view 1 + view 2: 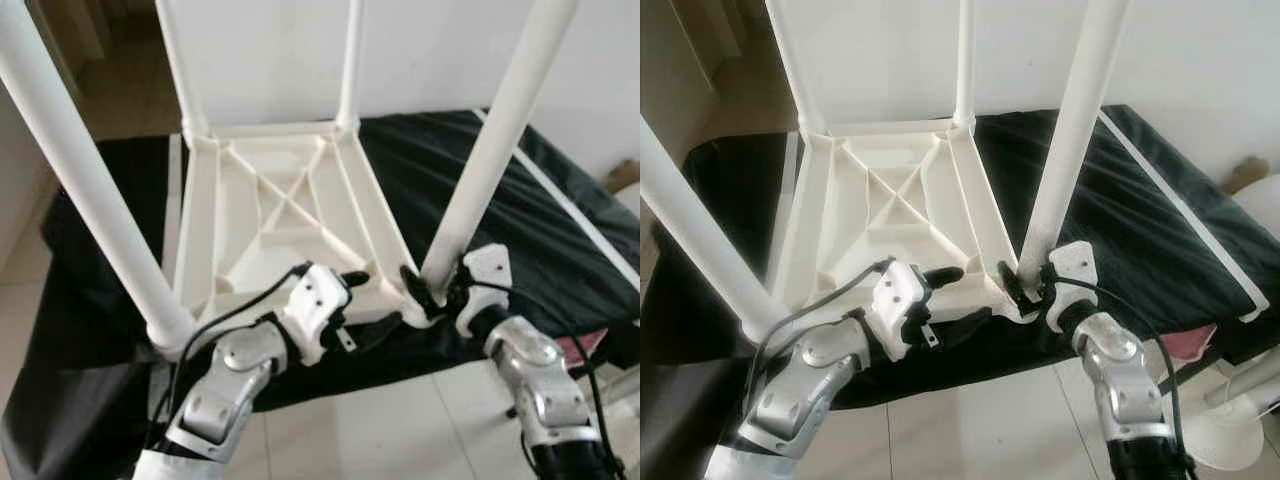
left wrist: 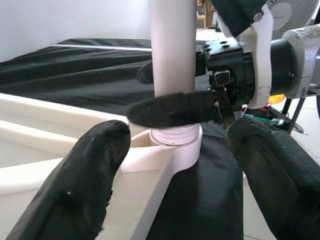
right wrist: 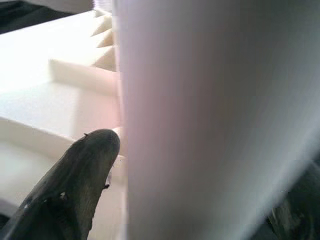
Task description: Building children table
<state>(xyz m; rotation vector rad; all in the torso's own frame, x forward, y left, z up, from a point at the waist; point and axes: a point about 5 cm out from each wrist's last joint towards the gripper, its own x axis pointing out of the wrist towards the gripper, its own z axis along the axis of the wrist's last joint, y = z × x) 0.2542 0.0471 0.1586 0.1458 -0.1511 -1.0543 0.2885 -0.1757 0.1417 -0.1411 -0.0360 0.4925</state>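
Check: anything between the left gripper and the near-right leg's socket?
Nothing visible. The left gripper, open, sits at the table top's near edge facing the socket. The right gripper is already closed around the leg just above it.

We list one white plastic children's table, upside down on black cloth, four round legs upright.

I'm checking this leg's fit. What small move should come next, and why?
Probably keep twisting the near right leg down with the right gripper: threads still show above its socket on the upturned tabletop. The left gripper is open beside it.
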